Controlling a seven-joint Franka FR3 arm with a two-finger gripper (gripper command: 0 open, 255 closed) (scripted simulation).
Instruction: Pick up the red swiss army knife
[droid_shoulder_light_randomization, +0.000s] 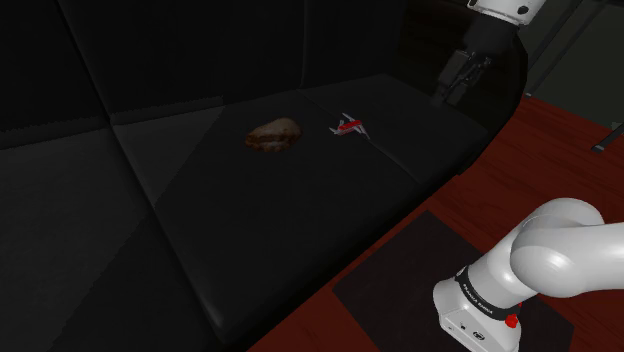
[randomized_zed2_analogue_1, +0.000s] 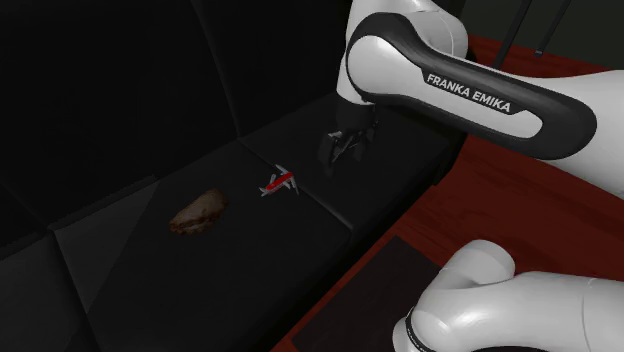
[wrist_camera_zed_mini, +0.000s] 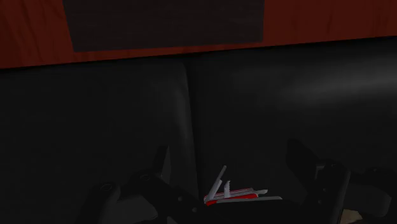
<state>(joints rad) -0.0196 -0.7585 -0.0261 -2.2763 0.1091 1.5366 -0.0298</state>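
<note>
The red swiss army knife lies on a dark sofa seat with several silver blades fanned out. In the second exterior view the knife rests near the seam between two cushions. My black gripper hangs above the seat, just off the knife toward that view's right. From the shoulder view the gripper is up and to the right of the knife. In the wrist view the knife shows between the spread fingers, below the gripper. The gripper is open and touches nothing.
A brown lumpy thing lies on the seat beside the knife, on the side away from the gripper. The sofa's dark backrest rises behind. A dark mat lies on the red-brown wooden floor in front.
</note>
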